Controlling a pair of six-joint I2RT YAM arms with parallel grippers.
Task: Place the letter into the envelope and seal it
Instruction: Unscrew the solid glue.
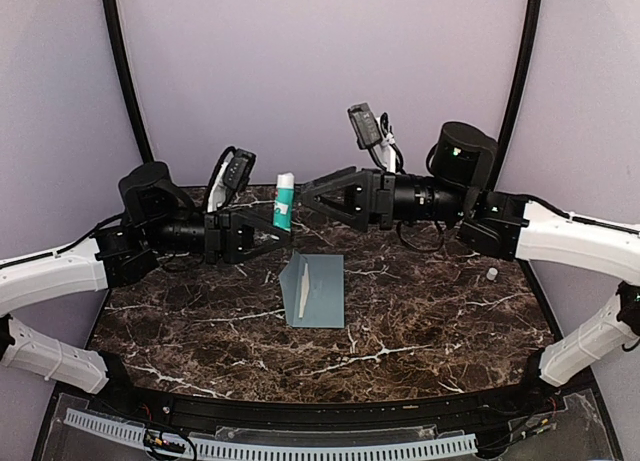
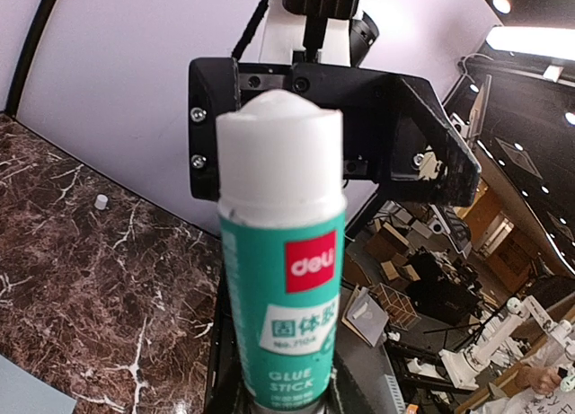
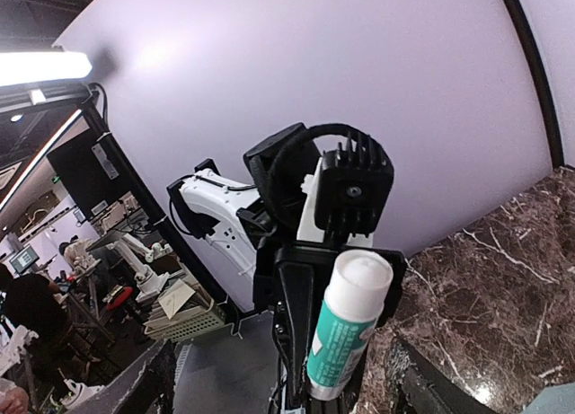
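Observation:
The pale teal envelope (image 1: 322, 291) lies flat mid-table with its pointed flap raised at its left side; a narrow white strip shows along the fold, and I cannot tell whether it is the letter. My left gripper (image 1: 281, 230) is shut on the base of an uncapped teal-and-white glue stick (image 1: 284, 203), holding it upright above the table. In the left wrist view the stick (image 2: 280, 279) fills the middle. My right gripper (image 1: 305, 197) is open and empty, level with the stick's top and just to its right. The stick also shows in the right wrist view (image 3: 349, 329).
A small white cap (image 1: 492, 274) lies on the marble table (image 1: 430, 321) at the right, also seen in the left wrist view (image 2: 101, 201). Purple walls stand behind and at the sides. An envelope corner shows in the left wrist view (image 2: 27, 391).

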